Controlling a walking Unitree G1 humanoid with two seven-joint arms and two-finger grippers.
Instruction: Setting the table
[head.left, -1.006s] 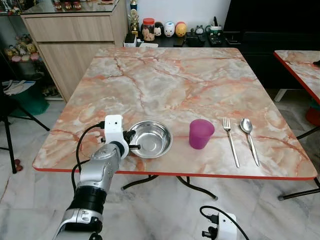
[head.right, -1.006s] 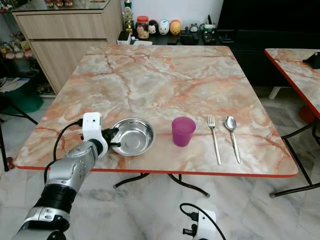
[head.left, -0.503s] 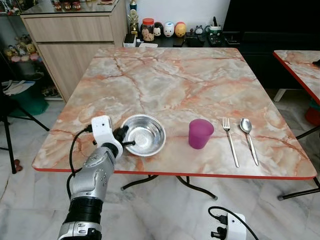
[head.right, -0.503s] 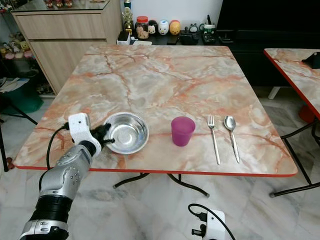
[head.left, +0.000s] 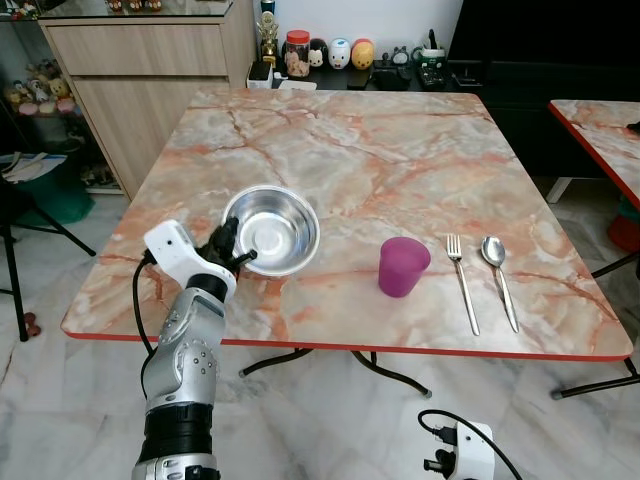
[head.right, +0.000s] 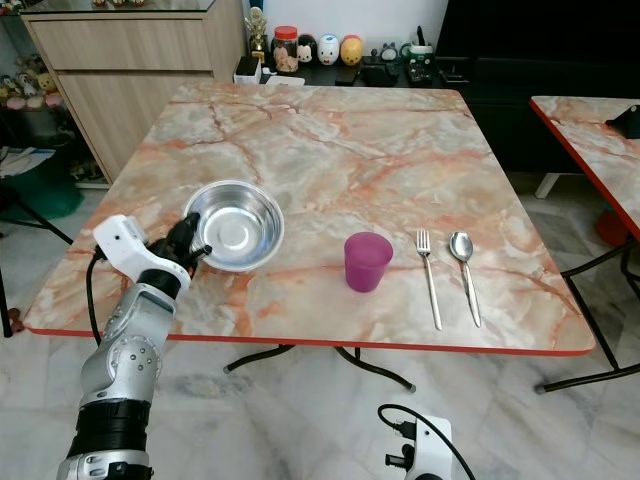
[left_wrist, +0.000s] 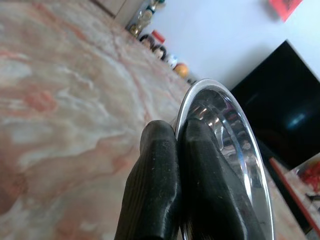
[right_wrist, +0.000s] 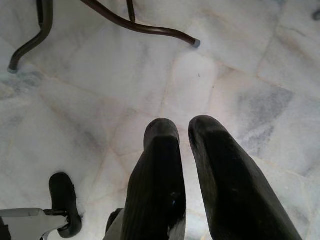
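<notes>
A steel bowl (head.left: 270, 229) is pinched by its near rim in the left claw (head.left: 232, 252), tilted above the marble table (head.left: 400, 150), left of a purple cup (head.left: 403, 266). With so thin a grip, it could slip and clatter down

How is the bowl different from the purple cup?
The bowl is shiny metal, wide and shallow; the cup is purple, narrow and tall. The bowl is tilted, its rim pinched by the left gripper; the cup stands upright, untouched. The bowl lies to the robot's left, the cup beside the fork. Both are round, open-topped and look empty.
</notes>
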